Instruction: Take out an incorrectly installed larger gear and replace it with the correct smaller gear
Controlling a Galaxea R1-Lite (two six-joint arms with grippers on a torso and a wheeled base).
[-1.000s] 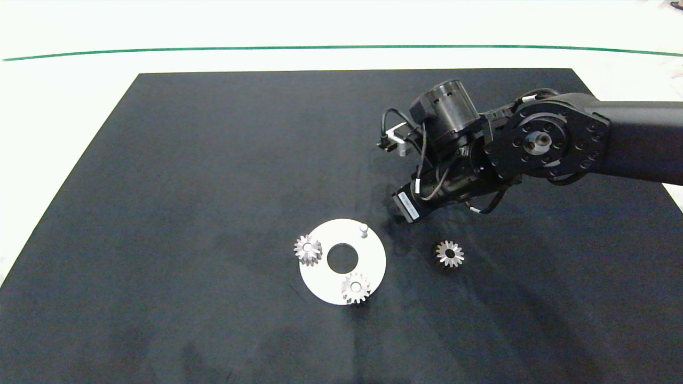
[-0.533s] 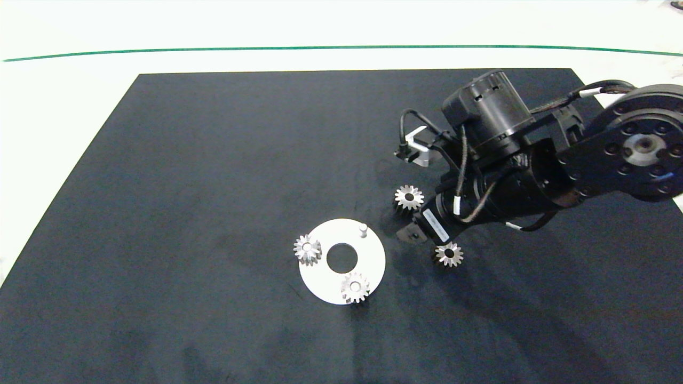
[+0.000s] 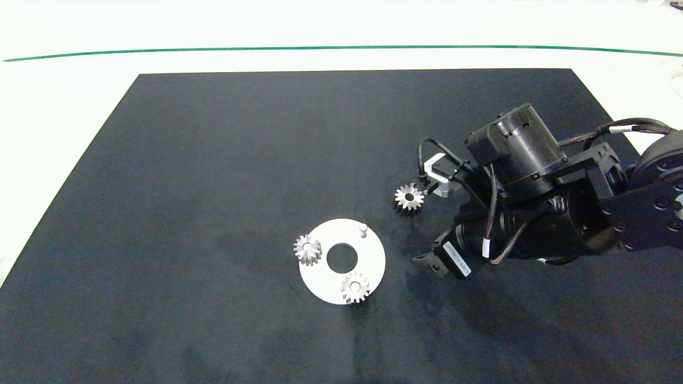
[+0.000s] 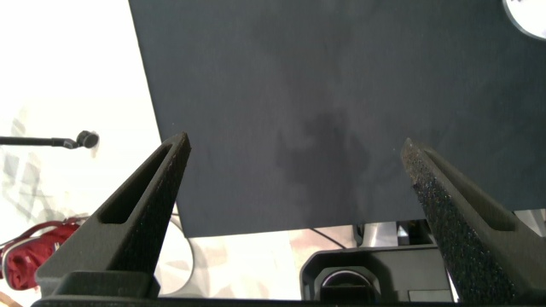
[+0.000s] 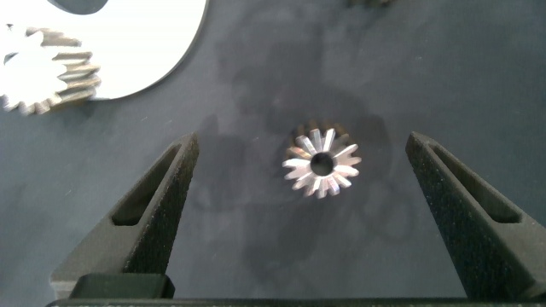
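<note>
The white round plate carries two small gears and one bare peg. The larger gear lies loose on the black mat, behind and to the right of the plate. My right gripper hangs open over the smaller gear, which lies flat on the mat between the fingers without touching them. In the head view the right arm hides this gear, and only one fingertip shows right of the plate. My left gripper is open and holds nothing, out of the head view.
The black mat covers most of the white table, with a green line along the back. In the right wrist view, the plate's rim and one of its gears lie close to the left finger.
The right arm has drawn back from the bare peg toward the front right. It left the larger gear on the mat and now covers the loose smaller gear.
</note>
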